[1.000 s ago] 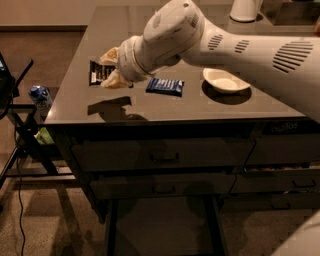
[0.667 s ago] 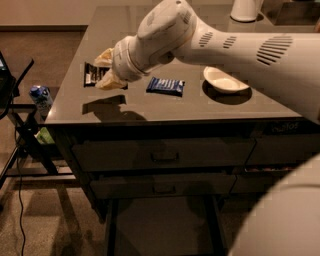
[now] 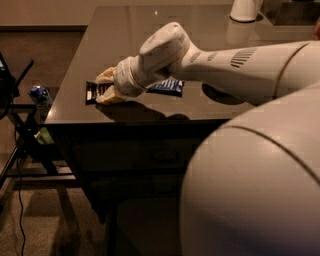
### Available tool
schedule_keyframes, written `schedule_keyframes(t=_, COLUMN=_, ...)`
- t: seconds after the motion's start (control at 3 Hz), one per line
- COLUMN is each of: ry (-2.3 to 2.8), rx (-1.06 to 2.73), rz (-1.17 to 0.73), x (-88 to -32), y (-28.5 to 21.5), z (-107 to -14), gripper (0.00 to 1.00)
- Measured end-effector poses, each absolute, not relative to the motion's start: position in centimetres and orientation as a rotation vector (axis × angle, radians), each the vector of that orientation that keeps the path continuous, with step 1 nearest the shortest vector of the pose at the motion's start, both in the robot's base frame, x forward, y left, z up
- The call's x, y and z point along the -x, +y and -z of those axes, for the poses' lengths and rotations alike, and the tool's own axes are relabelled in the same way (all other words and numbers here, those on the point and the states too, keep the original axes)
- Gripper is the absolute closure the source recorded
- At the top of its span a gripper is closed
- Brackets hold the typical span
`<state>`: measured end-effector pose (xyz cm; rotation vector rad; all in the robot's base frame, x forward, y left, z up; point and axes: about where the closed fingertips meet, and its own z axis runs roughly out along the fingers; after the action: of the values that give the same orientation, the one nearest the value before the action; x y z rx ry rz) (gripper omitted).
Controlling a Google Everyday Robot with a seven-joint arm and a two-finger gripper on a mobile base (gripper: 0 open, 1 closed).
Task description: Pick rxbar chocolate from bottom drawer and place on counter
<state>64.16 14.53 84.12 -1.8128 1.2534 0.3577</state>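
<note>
Step in hand is judged to be the placing: the rxbar (image 3: 93, 92) is seen lying on the counter (image 3: 125, 30), close to its front left corner, black wrapper with white print facing up. The gripper (image 3: 108, 87) is positioned right at the bar's right end, low over the counter surface, with the arm (image 3: 225, 60) reaching in from the right. Whether the bar is pinched or already free cannot be told from this view. The pick from the drawer is judged done, the task nearly complete. For the next move a clean release is called for, then a straight lift clear of the bar, so that it is not dragged toward the nearby edge or knocked off. A blue-wrapped bar (image 3: 167, 87) is noted just beside the wrist, on the counter; it is not to be disturbed on withdrawal. Containers: a shallow dish (image 3: 216, 95) is hidden behind the arm, contents not visible; only the base of a white vessel (image 3: 245, 10) is seen at the far edge, contents not visible. The bottom drawer (image 3: 142, 220) is in deep shadow under the counter and its inside cannot be made out. A blue can (image 3: 40, 95) is noted on a stand left of the counter
</note>
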Motion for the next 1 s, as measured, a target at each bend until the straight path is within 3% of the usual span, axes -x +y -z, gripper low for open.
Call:
schedule_keyframes(t=0.33, ry=1.255, rx=1.814, rz=-0.364, x=-64.19, y=14.59, z=-84.11, gripper=1.00)
schedule_keyframes(t=1.0, ry=1.254, rx=1.814, rz=-0.364, x=-64.20, y=14.59, z=-84.11, gripper=0.58)
